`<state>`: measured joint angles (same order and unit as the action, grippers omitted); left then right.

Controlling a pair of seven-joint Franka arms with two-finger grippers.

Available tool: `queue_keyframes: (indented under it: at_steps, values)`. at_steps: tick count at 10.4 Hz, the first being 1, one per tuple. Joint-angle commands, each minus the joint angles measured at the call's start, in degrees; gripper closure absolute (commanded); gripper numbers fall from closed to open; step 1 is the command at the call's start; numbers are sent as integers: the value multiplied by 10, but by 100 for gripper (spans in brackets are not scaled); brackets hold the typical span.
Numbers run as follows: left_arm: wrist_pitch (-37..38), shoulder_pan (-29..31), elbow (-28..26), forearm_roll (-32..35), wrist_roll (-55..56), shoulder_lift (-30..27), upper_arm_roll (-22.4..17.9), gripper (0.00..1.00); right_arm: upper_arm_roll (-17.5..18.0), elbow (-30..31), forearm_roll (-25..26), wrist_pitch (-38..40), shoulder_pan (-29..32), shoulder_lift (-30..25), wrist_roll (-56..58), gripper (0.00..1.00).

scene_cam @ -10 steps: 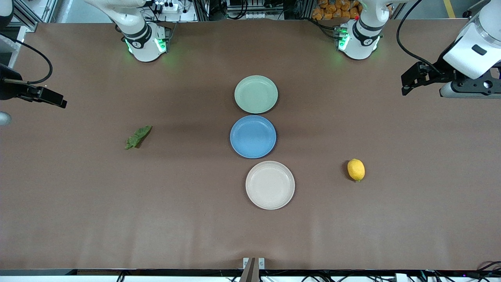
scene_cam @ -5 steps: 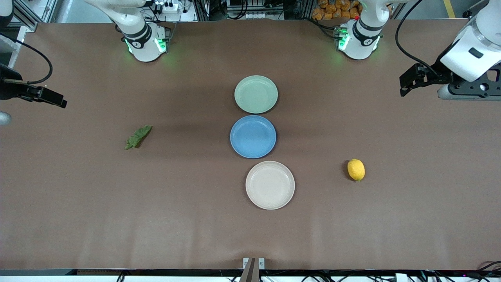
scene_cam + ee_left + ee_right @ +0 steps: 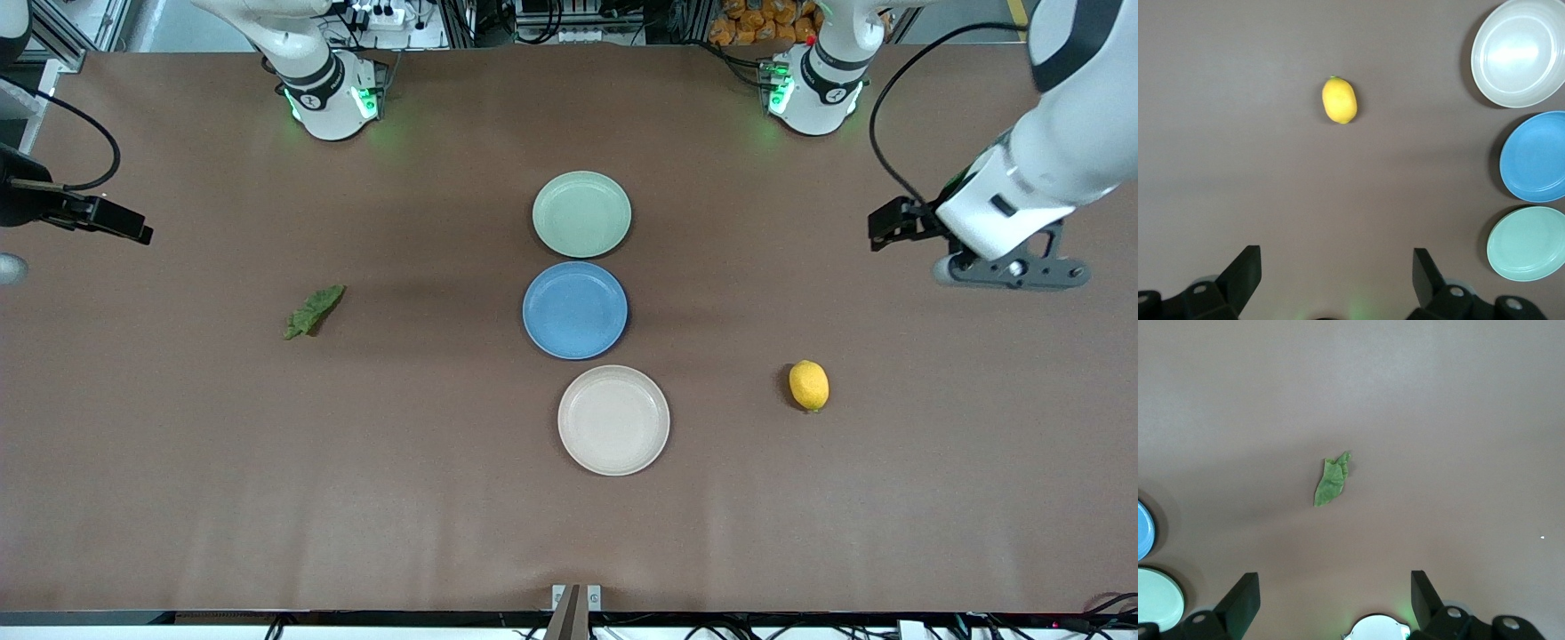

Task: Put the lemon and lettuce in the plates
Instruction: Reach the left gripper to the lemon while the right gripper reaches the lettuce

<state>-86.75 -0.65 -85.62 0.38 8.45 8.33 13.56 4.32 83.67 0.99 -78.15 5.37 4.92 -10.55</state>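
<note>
You have a brown worktop (image 3: 356, 498) carrying three plates in a row down its middle, none touching its neighbour: the pale green plate (image 3: 581, 213) lies farthest from the front camera, the blue plate (image 3: 575, 309) sits between, and the beige-white plate (image 3: 613, 420) lies nearest; all three are bare. Your left gripper (image 3: 1337, 283) hangs over bare worktop toward the left arm's end, its jaws spread wide and holding nothing. In the left wrist view the two dark fingers (image 3: 1241, 277) frame an empty gap, and the lemon (image 3: 809, 385) sits well apart from them, roughly in line with that gap. The lemon rests on the worktop between the beige-white plate and the left arm's end of the worktop, clear of every plate. Your right gripper (image 3: 1331, 603) waits over the right arm's end of the worktop, only partly visible at the edge of the front view; its jaws are likewise fully apart and empty. In the right wrist view the lettuce (image 3: 313, 311) lies flat on the worktop, well apart from the fingers and roughly in line with the gap between them. The lettuce is level with the blue plate, well apart from it, toward the right arm's end.
</note>
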Motion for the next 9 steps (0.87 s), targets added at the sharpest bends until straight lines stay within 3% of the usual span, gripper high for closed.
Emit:
queue_keyframes:
  at_steps: [1, 7, 9]
  values:
    - [-19, -22, 9, -3, 6, 35, -1, 0, 3, -8, -9, 16, 3, 4, 6, 0]
    - [-123, -58, 9, -3, 9, 148, -2, 0, 3, 38, -10, 14, 3, 1, 6, 0]
    - [-167, -70, 9, -1, 49, 183, -3, 0, 3, 78, -11, -21, 7, 3, 5, 0]
